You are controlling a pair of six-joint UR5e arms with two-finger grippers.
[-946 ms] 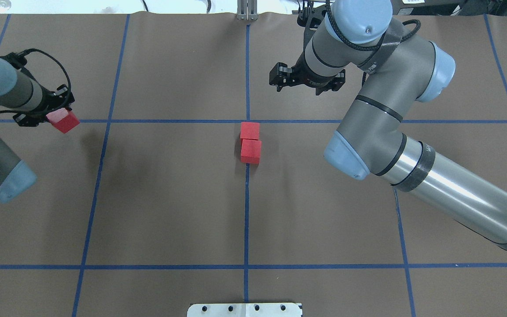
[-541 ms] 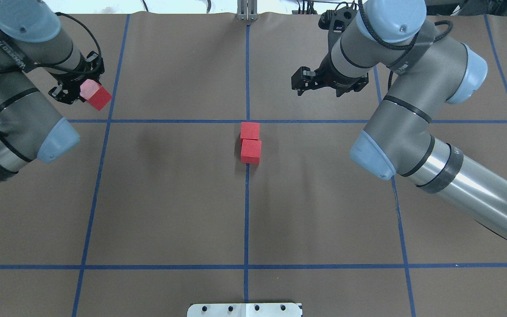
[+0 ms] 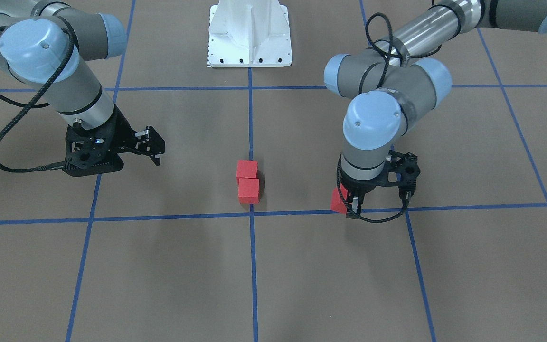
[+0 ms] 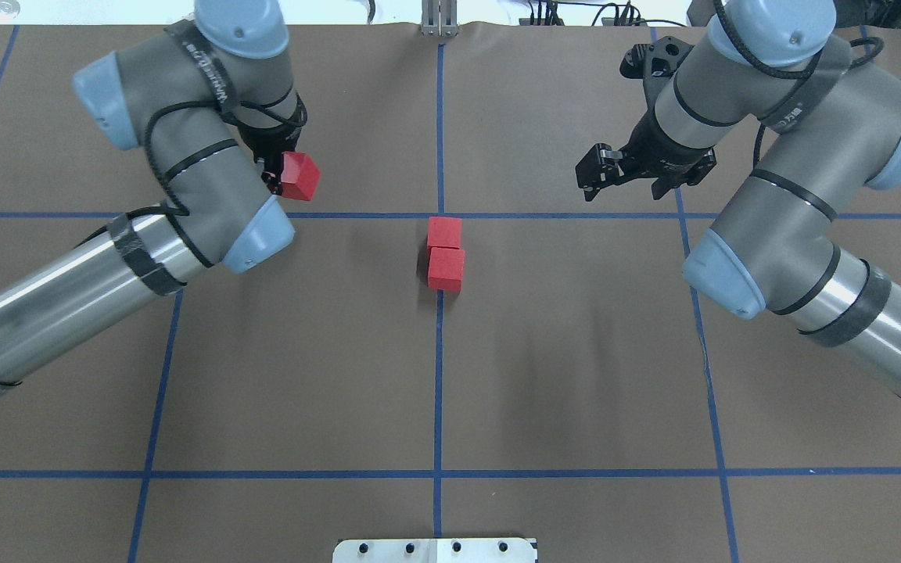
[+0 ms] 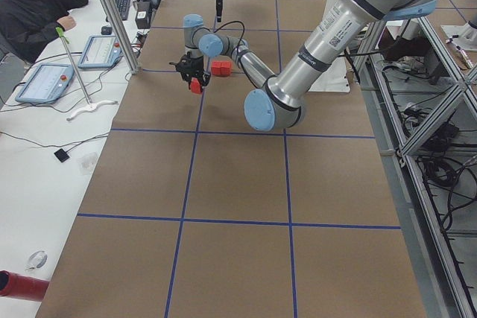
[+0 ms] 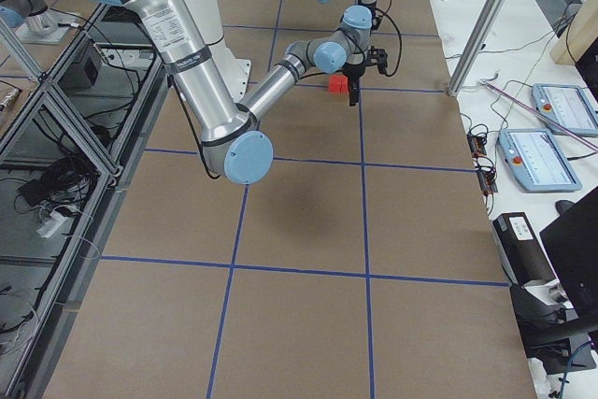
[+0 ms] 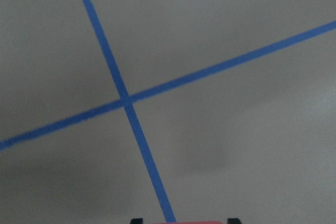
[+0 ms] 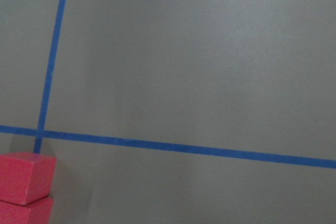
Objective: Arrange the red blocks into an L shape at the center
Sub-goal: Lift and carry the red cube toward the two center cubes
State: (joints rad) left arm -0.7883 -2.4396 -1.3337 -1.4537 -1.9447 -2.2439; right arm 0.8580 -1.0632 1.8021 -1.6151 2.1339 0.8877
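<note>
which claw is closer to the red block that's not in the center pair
Left. The left claw grips the red block; the right claw is open, on the far side of the center pair.

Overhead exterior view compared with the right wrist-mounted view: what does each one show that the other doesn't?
Only the overhead view shows both arms: the left claw gripping a third red block, the right claw open and empty. Only the right wrist view gives a close, slanted look at two red blocks' sides. Both show those blocks touching, by the blue tape crossing.
</note>
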